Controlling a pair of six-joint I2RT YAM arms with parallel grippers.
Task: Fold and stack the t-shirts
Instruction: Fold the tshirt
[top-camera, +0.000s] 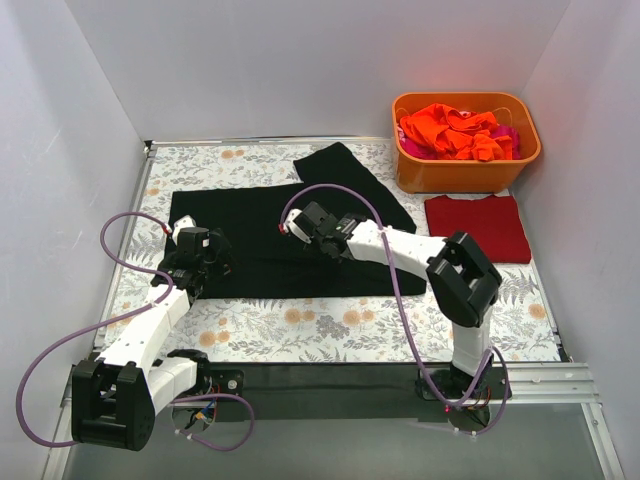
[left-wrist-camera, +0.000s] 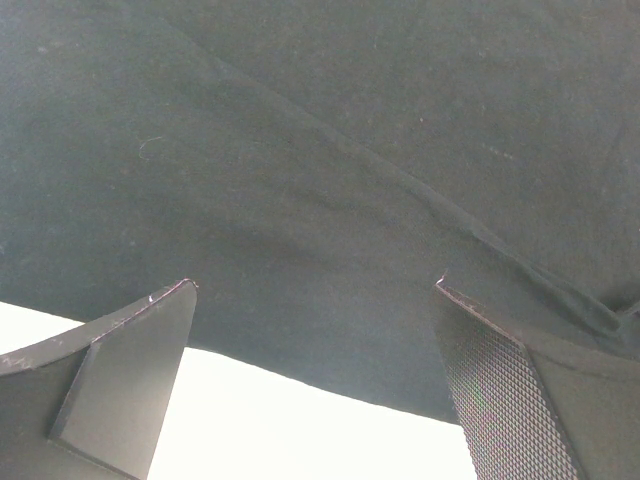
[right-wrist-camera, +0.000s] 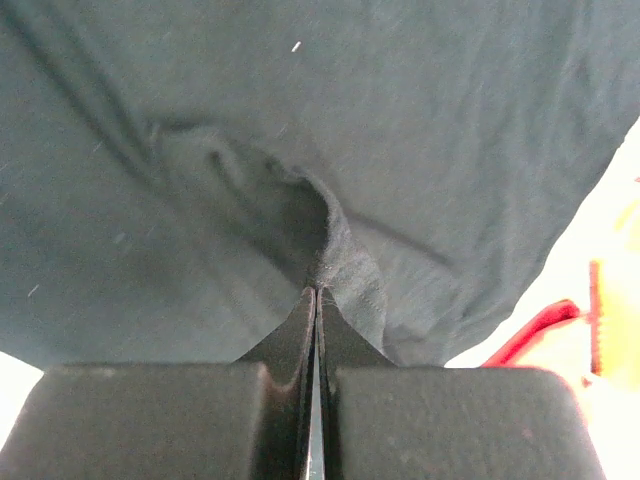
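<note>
Under our hands lies the black t-shirt: right hand pinching a fold, left hand open, seemingly just above.

Orange tub close behind red t-shirt

Matt black cloth t-shirt; glossy orange plastic tub.
</note>
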